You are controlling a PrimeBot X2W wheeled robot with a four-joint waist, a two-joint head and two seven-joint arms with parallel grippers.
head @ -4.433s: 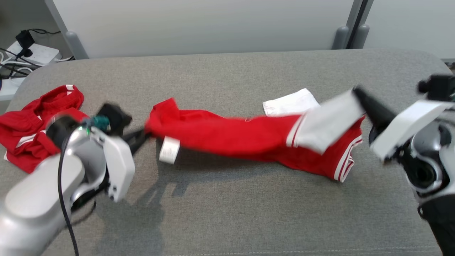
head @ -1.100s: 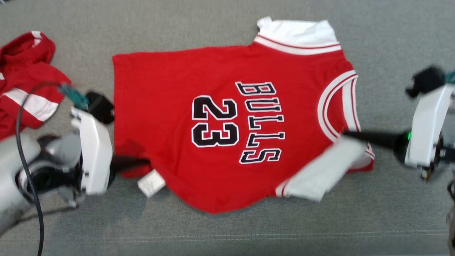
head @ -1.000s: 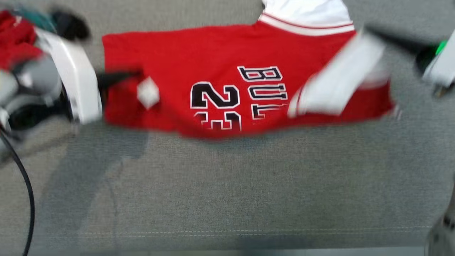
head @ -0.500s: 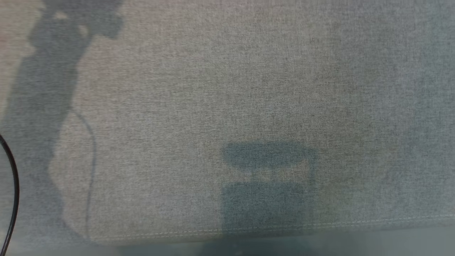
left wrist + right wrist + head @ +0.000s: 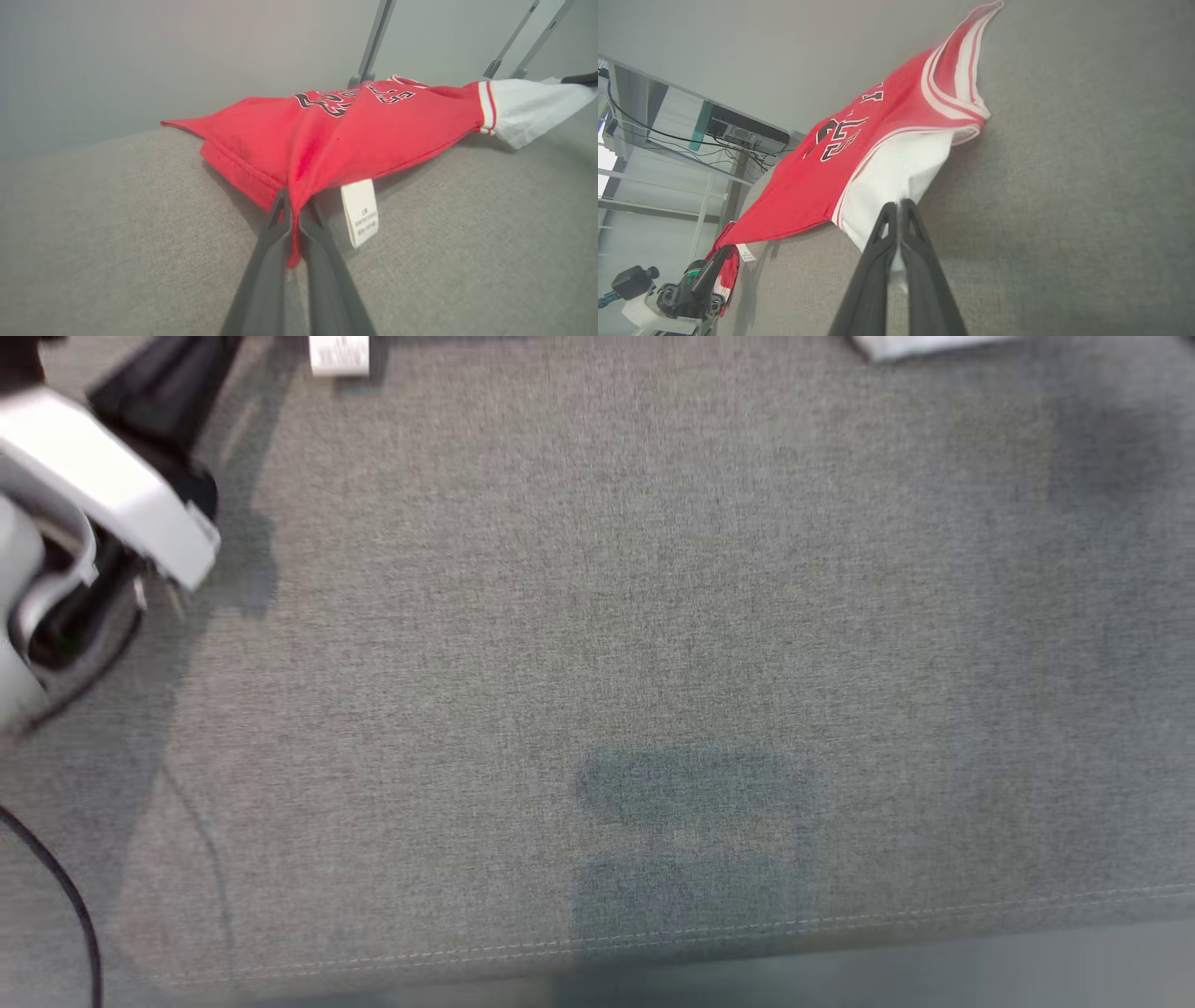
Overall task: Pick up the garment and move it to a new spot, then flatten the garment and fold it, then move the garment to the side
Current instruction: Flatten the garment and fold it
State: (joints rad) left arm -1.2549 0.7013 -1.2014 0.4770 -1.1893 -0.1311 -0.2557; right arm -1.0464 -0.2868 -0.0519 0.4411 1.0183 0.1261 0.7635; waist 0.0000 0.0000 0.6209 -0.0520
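— Two corners of the red basketball jersey with black lettering and white sleeves (image 5: 355,126) are seen to be pinched. By what?

— The hem corner is clamped between the closed dark fingers of the left gripper (image 5: 292,201), just beside the white care label (image 5: 359,212) that hangs from the hem. The white sleeve (image 5: 896,177) is nipped by the right gripper (image 5: 900,205), whose fingers are pressed together on the cloth.

— Where is the jersey placed?

— It is stretched between both grippers above the grey woven-fabric surface (image 5: 653,616). In the left wrist view its near edge is raised, with shadow cast beneath it. Whether the far edge is laid on the fabric cannot be told.

— How are the edges arranged?

— The hem is bunched into a ridge where it is gripped, and it runs away to a flat point on the left of that view. In the right wrist view the white-striped neckline edge (image 5: 957,65) is stood up and curled.

— How much open room is left?

— A broad bare stretch is shown in the head view, bounded below by the stitched front seam (image 5: 747,929) of the surface. The label and a pale sliver of sleeve are cut off by the top of that view, and the white housing of the left arm (image 5: 103,485) is set at its upper left. Behind the jersey, a grey partition panel (image 5: 140,70) is raised on metal posts.
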